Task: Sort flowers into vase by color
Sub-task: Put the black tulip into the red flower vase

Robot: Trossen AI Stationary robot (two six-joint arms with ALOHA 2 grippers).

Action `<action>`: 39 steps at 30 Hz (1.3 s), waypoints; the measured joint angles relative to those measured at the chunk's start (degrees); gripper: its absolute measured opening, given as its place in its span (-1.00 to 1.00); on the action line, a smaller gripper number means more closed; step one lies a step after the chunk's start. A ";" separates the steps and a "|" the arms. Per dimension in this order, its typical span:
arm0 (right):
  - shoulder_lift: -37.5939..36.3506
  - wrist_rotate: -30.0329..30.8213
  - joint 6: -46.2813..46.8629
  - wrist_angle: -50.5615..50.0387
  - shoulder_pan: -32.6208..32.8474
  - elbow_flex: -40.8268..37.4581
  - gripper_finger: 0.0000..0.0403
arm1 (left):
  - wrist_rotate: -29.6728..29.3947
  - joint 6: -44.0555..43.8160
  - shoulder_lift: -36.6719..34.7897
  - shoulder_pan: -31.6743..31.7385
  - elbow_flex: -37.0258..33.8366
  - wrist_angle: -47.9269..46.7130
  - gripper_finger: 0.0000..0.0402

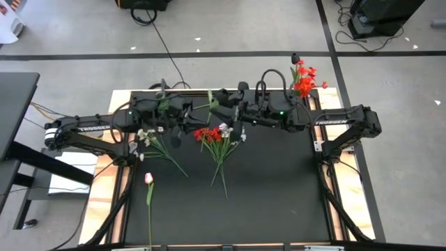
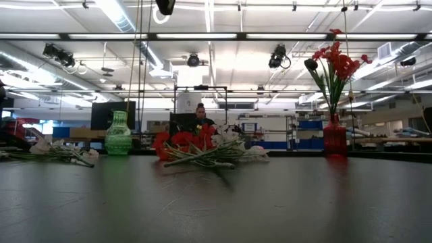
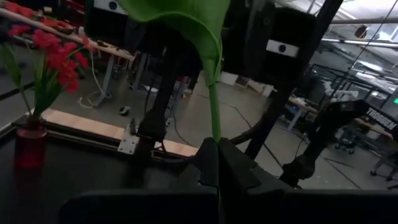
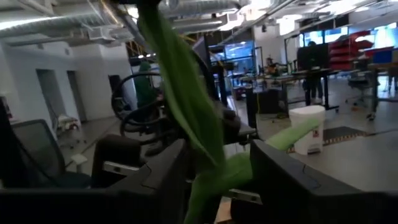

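Note:
One flower with a green stem (image 1: 208,103) and long leaves is held above the table's far part between both grippers; its bloom is not visible. My left gripper (image 1: 188,111) is shut on the stem (image 3: 213,118), with a broad leaf (image 3: 186,18) above. My right gripper (image 1: 221,109) is open around the same stem (image 4: 214,177). Neither gripper appears in the low view. A pile of red and white flowers (image 1: 216,136) (image 2: 196,148), a white bunch (image 1: 150,136) and one pink bud (image 1: 148,179) lie flat on the mat. My left gripper pinches the green stem between its two fingers (image 3: 239,171), just below the leaf's base (image 3: 211,140). The stem rises straight out of the fingers, and the flower is lifted clear of the table. My right gripper has the stem's leafy part (image 4: 217,171) between its two fingers (image 4: 280,177). A leaf (image 4: 180,93) rises from there and a green end (image 4: 298,130) sticks out sideways, both clear of the table.
A red vase with red flowers (image 1: 303,80) (image 2: 335,135) stands at the far right corner. A green vase (image 2: 118,133) stands far left, beneath my left arm. The mat's near half (image 1: 265,195) is mostly bare. A person (image 2: 200,116) sits beyond the table.

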 joint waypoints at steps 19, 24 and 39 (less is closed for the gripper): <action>-0.04 -20.36 27.26 -3.08 -5.75 -0.13 -0.91 | 3.78 11.59 0.01 -0.02 0.22 -9.56 -1.00; -0.02 -18.18 24.51 -2.62 -5.58 -0.13 -0.85 | 3.76 11.27 0.03 0.00 0.20 -8.46 -1.00; -5.14 1.18 4.15 -4.28 0.89 0.04 0.06 | 2.35 7.94 -2.05 1.65 -0.02 -2.94 -1.00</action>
